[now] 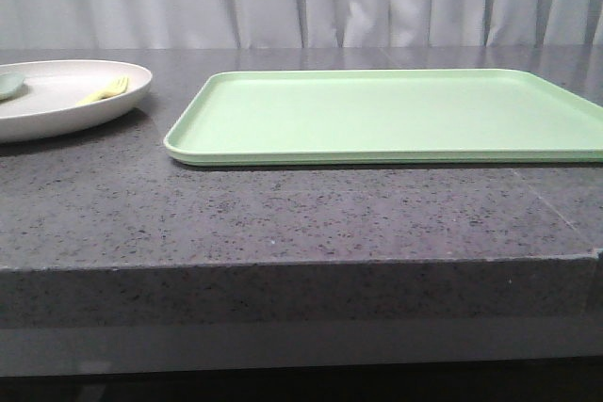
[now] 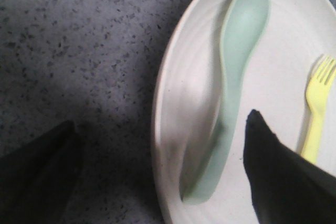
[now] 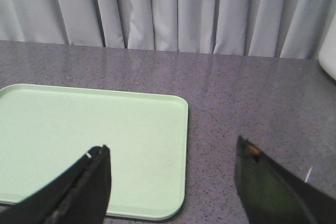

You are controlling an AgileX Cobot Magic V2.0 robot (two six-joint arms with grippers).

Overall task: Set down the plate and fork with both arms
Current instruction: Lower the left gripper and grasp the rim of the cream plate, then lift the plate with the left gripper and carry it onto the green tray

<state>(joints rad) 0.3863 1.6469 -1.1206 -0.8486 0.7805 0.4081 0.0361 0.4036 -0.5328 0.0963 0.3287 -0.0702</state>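
I am holding my left hand [image 2: 160, 169] wide open and empty over the near rim of the plate [image 2: 173, 103], one finger above the bare desk [image 2: 79, 51], the other above the plate's inside. The plate is sitting at the far left of the desk, well apart from the light green tray [image 1: 396, 115], with the fork [image 2: 317, 108] and a grey-green spoon [image 2: 236, 77] lying loose in it, side by side. My right hand [image 3: 170, 182] is also spread open with nothing in it, hovering beside the tray's corner, well away from both task items. I am judging the step in hand to be the first grasp on the plate's rim. To do it well: I am lining the fingers to straddle the rim squarely, outer finger dropping outside the edge, inner finger landing on bare plate beyond the spoon's handle. Risk, as I see it: the shallow rim is offering little bite, and any tilt on the lift is likely to slide the cutlery. Keep it level.
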